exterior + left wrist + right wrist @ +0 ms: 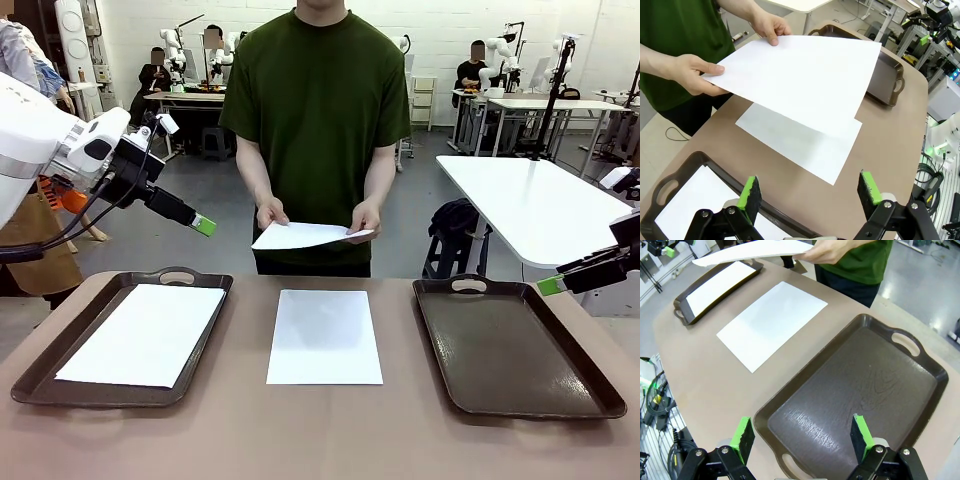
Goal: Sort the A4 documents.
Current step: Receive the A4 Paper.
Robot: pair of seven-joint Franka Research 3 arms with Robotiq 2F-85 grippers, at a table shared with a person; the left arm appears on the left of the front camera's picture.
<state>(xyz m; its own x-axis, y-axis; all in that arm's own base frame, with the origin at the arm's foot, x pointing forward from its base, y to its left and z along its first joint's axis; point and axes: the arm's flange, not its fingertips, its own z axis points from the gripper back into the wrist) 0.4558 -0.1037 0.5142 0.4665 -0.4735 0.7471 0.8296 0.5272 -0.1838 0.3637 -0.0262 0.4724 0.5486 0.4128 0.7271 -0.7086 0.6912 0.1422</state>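
Note:
One white A4 sheet [324, 336] lies flat on the table's middle, between two dark brown trays. Another sheet [142, 335] lies inside the left tray [40, 368]. The person at the far side holds a third sheet [305, 235] in both hands above the table's far edge; in the left wrist view this sheet [805, 80] hovers over the middle one [805, 145]. My left gripper [810, 192] is open, raised above the left tray's right side. My right gripper [802, 436] is open over the near edge of the right tray [860, 400], which has no paper in it.
The brown tabletop [300, 430] has bare room in front of the trays. A white table [540, 205] stands behind at the right. The person's hands [692, 72] hold the sheet close to the far table edge.

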